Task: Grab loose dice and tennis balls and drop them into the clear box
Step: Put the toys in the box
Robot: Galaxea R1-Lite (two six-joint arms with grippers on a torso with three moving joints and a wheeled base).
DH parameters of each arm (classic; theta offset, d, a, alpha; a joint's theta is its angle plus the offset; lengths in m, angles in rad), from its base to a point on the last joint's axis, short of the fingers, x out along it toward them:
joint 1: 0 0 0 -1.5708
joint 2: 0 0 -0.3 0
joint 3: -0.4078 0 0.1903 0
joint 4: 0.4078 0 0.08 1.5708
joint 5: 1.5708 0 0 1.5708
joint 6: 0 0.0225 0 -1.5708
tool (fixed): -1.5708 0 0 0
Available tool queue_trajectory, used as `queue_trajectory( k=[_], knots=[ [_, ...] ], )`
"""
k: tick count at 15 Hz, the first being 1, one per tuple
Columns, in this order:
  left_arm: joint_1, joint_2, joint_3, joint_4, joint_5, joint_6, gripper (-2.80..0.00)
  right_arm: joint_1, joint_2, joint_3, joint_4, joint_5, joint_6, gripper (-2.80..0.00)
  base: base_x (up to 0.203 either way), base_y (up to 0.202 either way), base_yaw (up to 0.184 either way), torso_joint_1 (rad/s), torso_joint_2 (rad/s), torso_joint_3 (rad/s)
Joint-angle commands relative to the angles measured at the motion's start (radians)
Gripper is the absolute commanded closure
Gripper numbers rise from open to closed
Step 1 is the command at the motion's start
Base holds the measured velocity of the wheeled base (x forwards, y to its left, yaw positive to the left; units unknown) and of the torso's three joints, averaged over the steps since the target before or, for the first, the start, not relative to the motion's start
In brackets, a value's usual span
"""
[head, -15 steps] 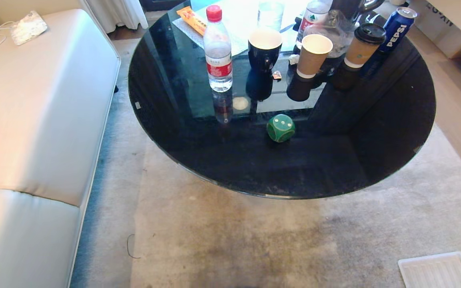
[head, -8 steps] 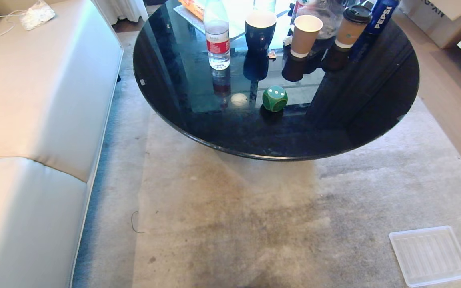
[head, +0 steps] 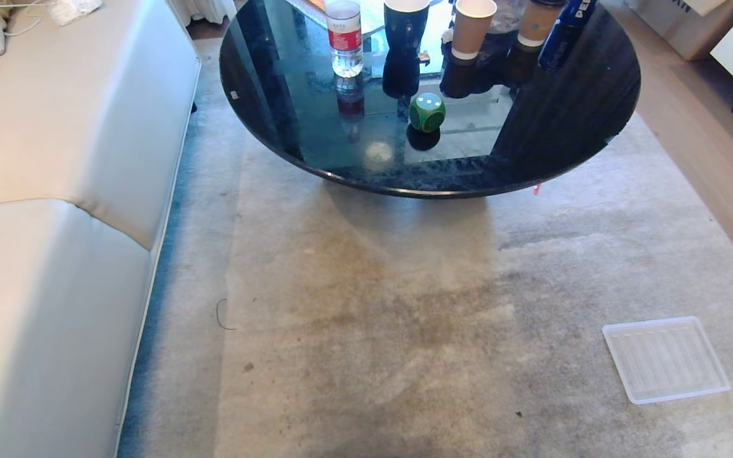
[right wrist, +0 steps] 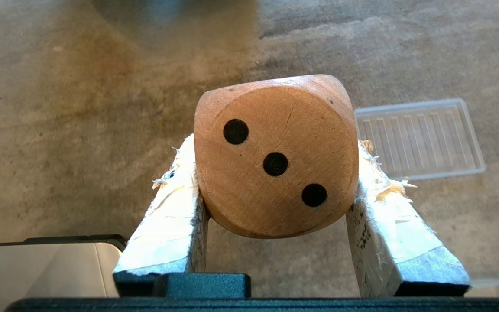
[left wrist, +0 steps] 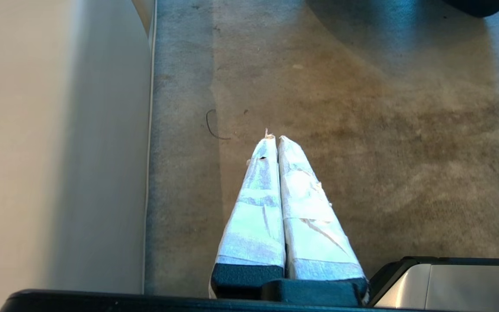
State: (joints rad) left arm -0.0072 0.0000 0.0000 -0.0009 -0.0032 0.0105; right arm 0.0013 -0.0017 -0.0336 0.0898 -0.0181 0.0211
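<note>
Floor: worn beige carpet (head: 366, 331) lay below.
Right gripper (right wrist: 275, 173): clamped the beige wooden die with dark pips (right wrist: 275, 156).
Left gripper (left wrist: 275, 141): closed, empty.
Advice: the clear box seemed out of view; carry level.

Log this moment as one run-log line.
right gripper: shut on beige die | left gripper: shut, empty | green die: on glass table | ribbed lid: on carpet

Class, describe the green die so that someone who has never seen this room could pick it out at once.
Start at the round black glass table beside the pale sofa. A row of drinks stands along its far side: a water bottle, a dark mug and paper cups. The green die sits alone in front of them, the only rounded cube there, with pale dots.
</note>
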Motion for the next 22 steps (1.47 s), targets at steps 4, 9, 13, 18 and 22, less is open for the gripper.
queue_trajectory(
  k=[4, 9, 13, 18, 22],
  knots=[
    [0.0, 0.0, 0.0, -0.001, 0.0, -0.001, 0.0, 0.0, -0.001, 0.0, 0.001, 0.0, 0.0, 0.0, -0.184, 0.0, -0.001, 0.003, 0.0, 0.003],
    [0.0, 0.0, 0.0, -0.001, 0.002, -0.004, 0.0, 0.0, -0.001, 0.0, 0.001, 0.0, 0.0, 0.0, -0.183, 0.0, 0.0, 0.003, 0.0, 0.0],
    [0.0, 0.0, 0.0, -0.001, 0.002, -0.007, 0.0, 0.0, -0.001, 0.0, 0.001, 0.0, 0.0, 0.0, -0.184, 0.0, 0.001, 0.004, 0.0, 0.003],
    [0.0, 0.0, 0.0, -0.001, -0.001, -0.003, 0.0, 0.0, -0.001, 0.0, 0.001, 0.0, 0.0, 0.0, -0.167, 0.0, -0.001, 0.002, 0.0, 0.003],
    [0.0, 0.0, 0.0, -0.001, 0.0, -0.006, 0.0, 0.0, 0.0, 0.0, 0.001, 0.0, 0.0, 0.0, 0.0, 0.0, 0.0, 0.0, 0.0, 0.0]
  ],
)
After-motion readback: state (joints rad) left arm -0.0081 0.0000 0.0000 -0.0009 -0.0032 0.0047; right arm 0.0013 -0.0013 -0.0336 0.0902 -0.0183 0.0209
